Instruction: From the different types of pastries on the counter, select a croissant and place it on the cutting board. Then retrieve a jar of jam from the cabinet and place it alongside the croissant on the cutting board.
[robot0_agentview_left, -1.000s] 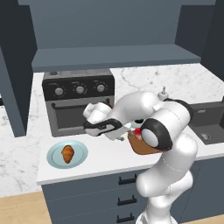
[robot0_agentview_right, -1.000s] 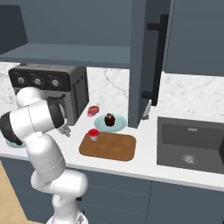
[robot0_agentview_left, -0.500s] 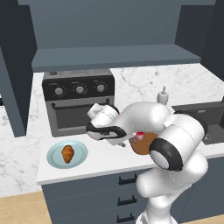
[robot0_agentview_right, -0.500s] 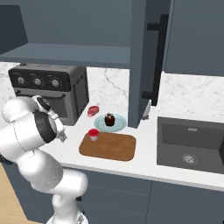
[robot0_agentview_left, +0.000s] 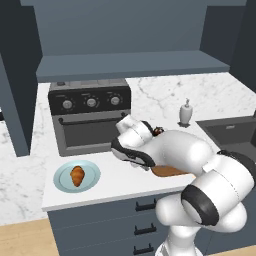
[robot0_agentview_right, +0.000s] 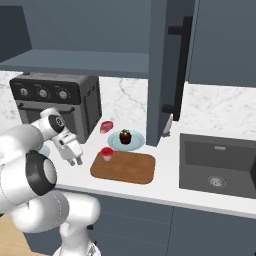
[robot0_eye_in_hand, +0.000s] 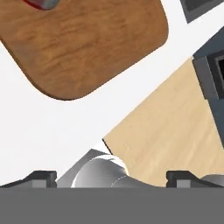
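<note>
Your gripper (robot0_agentview_right: 76, 161) hangs empty, fingers spread, beside the cutting board (robot0_agentview_right: 131, 170). The croissant (robot0_agentview_left: 77, 176) sits well left of the board; swinging over leads away from the jar of jam (robot0_agentview_right: 106, 153) on the board's corner.

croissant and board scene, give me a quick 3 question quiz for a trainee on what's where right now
1. True or false: the golden-orange crescent croissant lies on the brown wooden cutting board.
2. Which item rests on the board's corner nearest the black toaster oven? A) the dark brown chocolate cupcake B) the small red-lidded jam jar C) the white soap dispenser bottle
3. Fill in: the robot's two-finger gripper hangs over the white marble counter with its jaws ____.

Key: 1 false, it sits on a round light blue plate left of the arm. 2 B. 3 open, holding nothing.
</note>
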